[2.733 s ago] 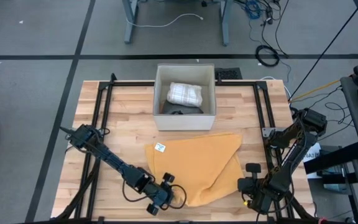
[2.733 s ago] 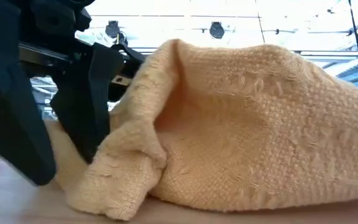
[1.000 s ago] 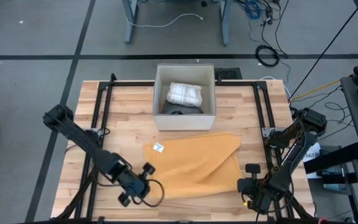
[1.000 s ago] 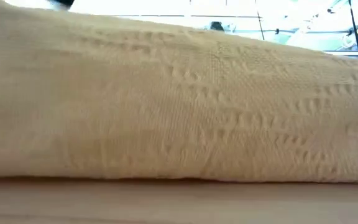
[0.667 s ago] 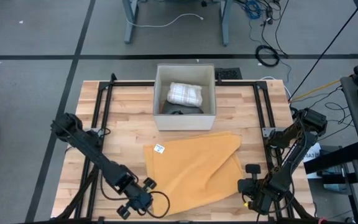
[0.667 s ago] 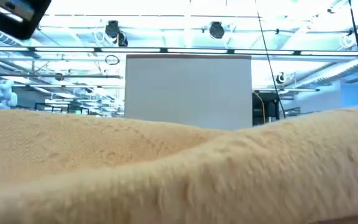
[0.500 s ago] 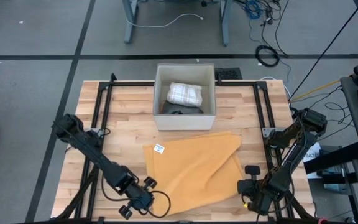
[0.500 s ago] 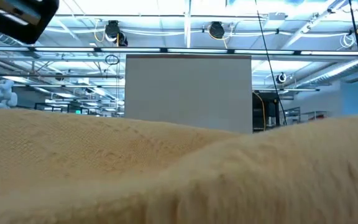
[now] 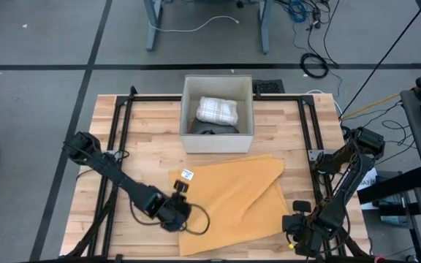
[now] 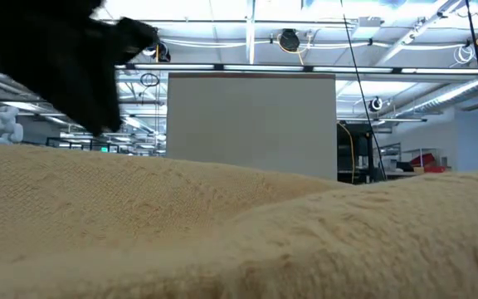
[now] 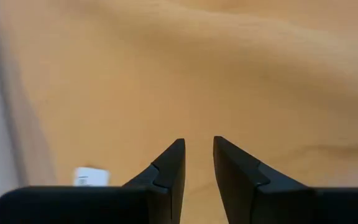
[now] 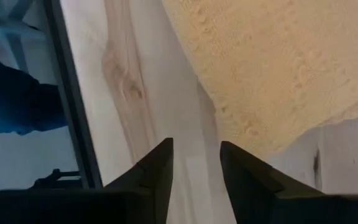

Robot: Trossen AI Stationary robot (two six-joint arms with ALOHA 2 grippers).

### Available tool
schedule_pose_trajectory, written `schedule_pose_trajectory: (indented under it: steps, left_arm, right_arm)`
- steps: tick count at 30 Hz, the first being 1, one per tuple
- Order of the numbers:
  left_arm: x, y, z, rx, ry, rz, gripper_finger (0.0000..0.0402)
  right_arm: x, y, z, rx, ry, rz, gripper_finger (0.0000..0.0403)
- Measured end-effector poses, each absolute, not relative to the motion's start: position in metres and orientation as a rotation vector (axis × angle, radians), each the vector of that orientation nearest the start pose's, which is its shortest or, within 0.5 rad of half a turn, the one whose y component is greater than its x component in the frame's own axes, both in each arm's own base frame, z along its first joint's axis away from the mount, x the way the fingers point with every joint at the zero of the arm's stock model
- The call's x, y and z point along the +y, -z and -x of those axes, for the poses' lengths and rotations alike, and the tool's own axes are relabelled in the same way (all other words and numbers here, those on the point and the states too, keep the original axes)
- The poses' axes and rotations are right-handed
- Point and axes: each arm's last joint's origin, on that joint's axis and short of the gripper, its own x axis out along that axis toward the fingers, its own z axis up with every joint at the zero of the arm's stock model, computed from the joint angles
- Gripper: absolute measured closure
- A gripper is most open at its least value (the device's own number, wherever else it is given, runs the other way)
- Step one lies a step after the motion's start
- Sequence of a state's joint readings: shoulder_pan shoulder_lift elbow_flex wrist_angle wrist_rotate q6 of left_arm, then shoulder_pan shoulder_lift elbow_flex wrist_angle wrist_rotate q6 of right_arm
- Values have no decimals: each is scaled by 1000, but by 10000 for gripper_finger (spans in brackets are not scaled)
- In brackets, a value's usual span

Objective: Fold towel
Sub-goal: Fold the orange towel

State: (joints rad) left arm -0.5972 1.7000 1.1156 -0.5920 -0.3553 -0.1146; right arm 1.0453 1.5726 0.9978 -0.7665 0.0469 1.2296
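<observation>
Both grippers now stand apart and empty: left gripper (image 9: pixel 180 207) has swung back over the towel (image 9: pixel 232 201) near its label (image 9: pixel 187 174), right gripper (image 9: pixel 296 226) has let go beside its corner. Towel lies flat on table (image 9: pixel 145 139), ready for folding.

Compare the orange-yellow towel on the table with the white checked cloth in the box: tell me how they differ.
The orange-yellow woven towel lies loosely spread on the bare wooden table; the white checked cloth sits bundled compactly inside the open white box. The towel is plain-coloured and covers far more area; the cloth shows a faint grid and looks much smaller as bundled. The left gripper hangs over the towel's edge; no gripper is near the cloth. Both are soft fabric.
</observation>
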Motion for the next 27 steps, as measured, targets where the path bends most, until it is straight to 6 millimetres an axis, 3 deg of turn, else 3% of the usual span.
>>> schedule_pose_trajectory:
  steps: [7, 13, 19, 27]
  left_arm:
    - [-132, -180, -292, 1103, 9, -358, 312]
    - [-97, -153, -287, 1195, -53, -284, 312]
    - [-87, -140, -283, 1216, -36, -233, 312]
    - [-88, -139, -281, 1234, 20, -203, 312]
  right_arm:
    - [239, -192, -144, 1274, 73, -218, 303]
    - [236, -193, -148, 1150, 109, -149, 319]
    - [233, -190, -155, 1149, 120, -125, 324]
    - [236, -164, -162, 1250, 168, -68, 324]
